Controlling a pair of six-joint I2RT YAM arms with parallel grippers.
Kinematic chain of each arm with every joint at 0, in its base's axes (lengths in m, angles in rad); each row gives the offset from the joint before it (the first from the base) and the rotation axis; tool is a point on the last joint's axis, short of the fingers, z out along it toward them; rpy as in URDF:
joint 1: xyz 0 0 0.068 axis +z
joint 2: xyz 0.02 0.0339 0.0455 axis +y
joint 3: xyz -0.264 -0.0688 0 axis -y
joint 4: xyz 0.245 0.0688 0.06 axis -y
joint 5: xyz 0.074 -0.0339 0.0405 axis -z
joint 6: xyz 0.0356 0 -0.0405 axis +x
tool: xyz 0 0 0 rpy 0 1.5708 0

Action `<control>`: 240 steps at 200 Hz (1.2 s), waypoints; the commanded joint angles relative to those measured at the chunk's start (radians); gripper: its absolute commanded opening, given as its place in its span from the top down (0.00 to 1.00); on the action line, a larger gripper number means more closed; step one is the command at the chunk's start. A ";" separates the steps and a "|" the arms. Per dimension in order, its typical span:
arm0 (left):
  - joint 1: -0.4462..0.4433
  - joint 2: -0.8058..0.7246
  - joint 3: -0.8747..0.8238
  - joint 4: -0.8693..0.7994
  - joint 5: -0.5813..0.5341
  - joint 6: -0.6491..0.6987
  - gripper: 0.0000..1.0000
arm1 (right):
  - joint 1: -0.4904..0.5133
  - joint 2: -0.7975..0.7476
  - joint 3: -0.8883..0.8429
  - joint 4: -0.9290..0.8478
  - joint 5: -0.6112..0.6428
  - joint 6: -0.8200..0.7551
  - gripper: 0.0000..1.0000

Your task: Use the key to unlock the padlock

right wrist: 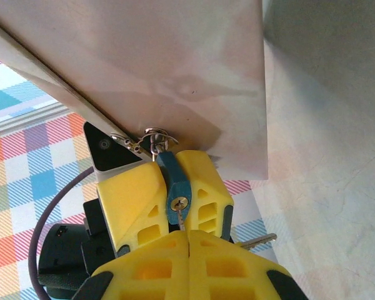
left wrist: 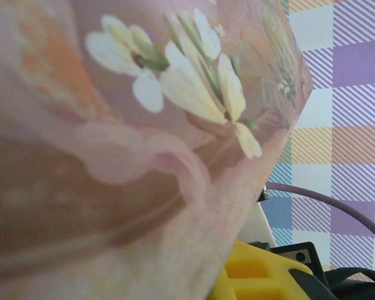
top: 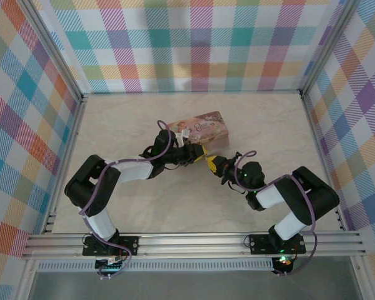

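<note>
Padlock: small blue body (right wrist: 176, 192) at the centre of the right wrist view, keyhole face toward the camera. The shackle is uppermost and hooked through a metal hasp (right wrist: 155, 139) on the tin's lower edge.
Left gripper: (right wrist: 174, 178) its yellow fingers (right wrist: 134, 200) stand one on each side of the padlock body and are clamped on it. Its black housing and a purple cable (right wrist: 50, 212) sit at the lower left of that frame. In the top view it (top: 190, 153) lies at centre frame, against the tin's near side.
Key: slim grey blade (right wrist: 182, 220) just below the padlock. Its tip has entered the keyhole and its shank runs down into the seam between the right gripper's fingers.
Right gripper: (right wrist: 187, 247) bottom centre of the right wrist view, both yellow fingers pressed together on the key, whose head is hidden. In the top view it (top: 211, 164) sits just right of centre, nose to nose with the left gripper.
Padlock relative to right gripper: directly above the fingertips, not touching them, joined only by the visible stretch of blade.
Second key: (right wrist: 260, 240) lower right, projecting sideways beside the right gripper. Its attachment cannot be made out.
Tin: pink floral box (top: 203, 128) at the centre of the top view. It takes up the upper part of the right wrist view (right wrist: 175, 69) and the left of the left wrist view (left wrist: 112, 156).
Table: pale marbled surface (right wrist: 325, 156), right side of frame.
</note>
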 commanded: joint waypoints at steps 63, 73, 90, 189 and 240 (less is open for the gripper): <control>-0.050 -0.049 -0.009 0.073 0.100 -0.031 0.83 | 0.007 0.037 0.127 0.056 0.025 -0.032 1.00; -0.050 -0.047 -0.008 0.071 0.103 -0.033 0.83 | 0.006 0.037 0.140 0.057 0.016 -0.038 1.00; -0.050 -0.048 -0.008 0.071 0.106 -0.036 0.83 | 0.007 0.041 0.154 0.058 -0.003 -0.045 1.00; -0.050 -0.031 -0.002 0.080 0.116 -0.039 0.82 | 0.033 0.063 0.134 0.058 0.012 0.148 1.00; -0.050 -0.030 -0.002 0.101 0.125 -0.047 0.84 | 0.032 0.074 0.170 0.058 0.029 0.127 1.00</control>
